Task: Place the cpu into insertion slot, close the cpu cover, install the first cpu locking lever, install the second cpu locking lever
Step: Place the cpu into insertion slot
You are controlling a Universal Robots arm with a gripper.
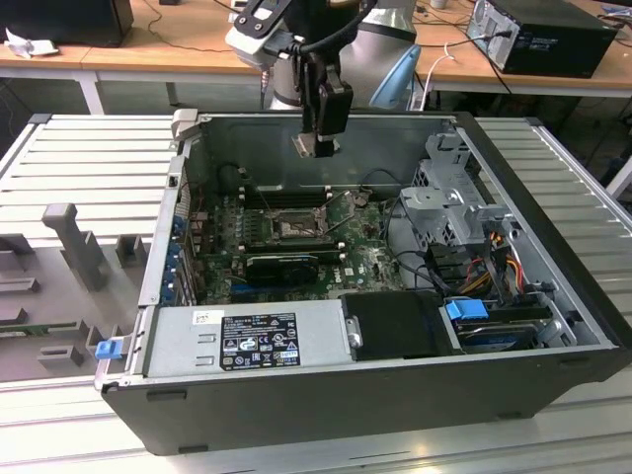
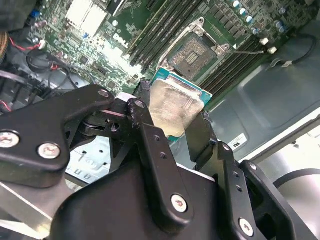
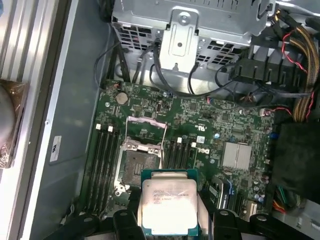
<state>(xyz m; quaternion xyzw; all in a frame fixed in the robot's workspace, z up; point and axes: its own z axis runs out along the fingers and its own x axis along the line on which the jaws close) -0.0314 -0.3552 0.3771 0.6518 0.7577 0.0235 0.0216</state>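
Observation:
My gripper (image 1: 316, 146) hangs above the open computer case, shut on the cpu (image 1: 312, 145) by two opposite edges. The cpu (image 2: 175, 107) is a square chip with a dull silver top and green rim, held flat between black fingers (image 2: 143, 92). In the first wrist view the cpu (image 3: 169, 205) sits beside and above the insertion slot (image 3: 136, 164), which lies bare on the green motherboard. The cpu cover (image 3: 145, 119) is swung open at the slot's far side. The insertion slot (image 1: 293, 227) lies well below the gripper, and its pin field (image 2: 191, 52) is uncovered.
Memory slots (image 3: 102, 167) flank the socket on both sides. A metal drive cage (image 1: 444, 202) and cable bundles (image 1: 494, 262) fill the exterior view's right of the case. A grey power supply (image 1: 247, 336) spans the front. The case walls (image 1: 326, 128) ring the board.

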